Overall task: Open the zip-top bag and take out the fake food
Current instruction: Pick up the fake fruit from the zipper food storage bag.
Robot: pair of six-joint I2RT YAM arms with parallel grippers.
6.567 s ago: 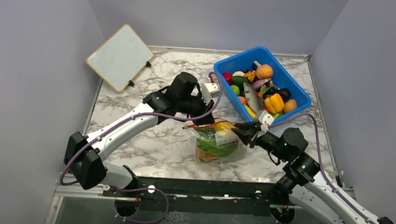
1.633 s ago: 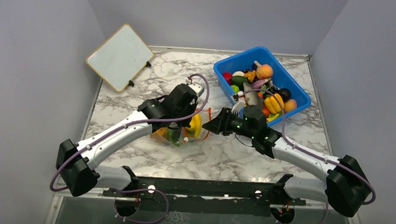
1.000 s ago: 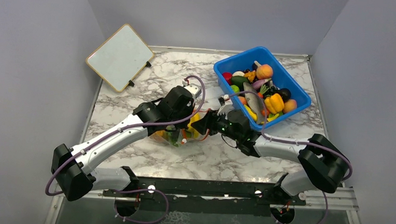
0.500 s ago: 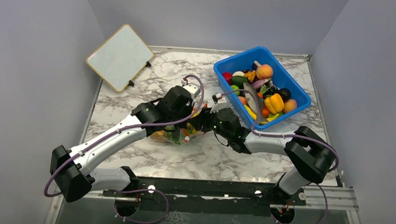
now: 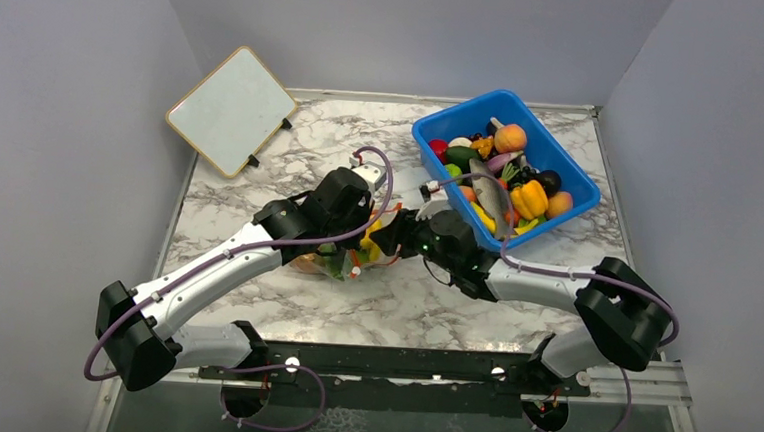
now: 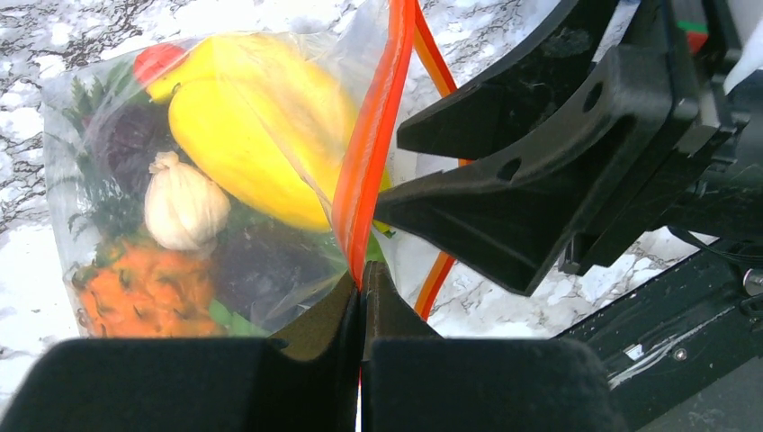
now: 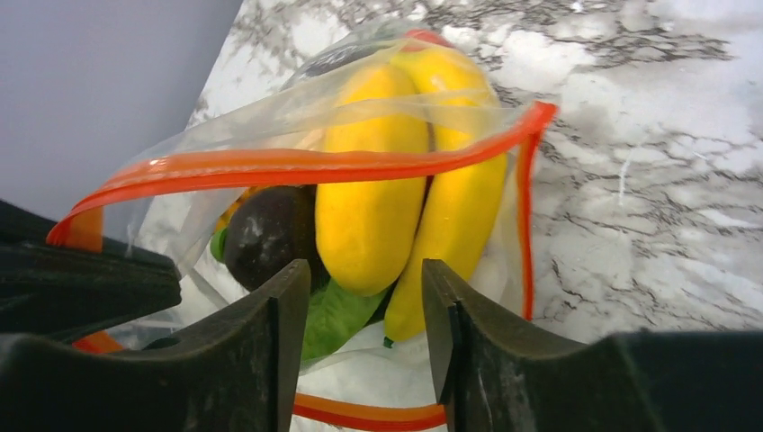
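Observation:
The zip-top bag [image 5: 338, 260] lies mid-table, its mouth held apart. My left gripper [image 6: 362, 286] is shut on the red-orange zip strip [image 6: 373, 144] of one lip. Through the clear plastic I see fake food: a yellow banana [image 6: 261, 135], a white garlic bulb [image 6: 184, 207] and an orange piece [image 6: 135, 292]. My right gripper [image 7: 364, 279] stands open with its fingertips at the bag's mouth, between the two lips of the strip [image 7: 297, 166]. The banana's [image 7: 369, 216] tip and a green leaf [image 7: 337, 315] sit between those fingers, with gaps on both sides.
A blue bin [image 5: 443, 130] heaped with toy fruit and vegetables stands at the back right, close behind my right arm. A white board [image 5: 231, 110] lies tilted at the back left. A dark, rounded piece [image 7: 270, 234] rests in the bag beside the banana.
My right gripper pushed left to the bag's mouth, then drew back slightly to the right, its jaws wider than a few seconds ago. The left gripper has kept its hold on the strip.

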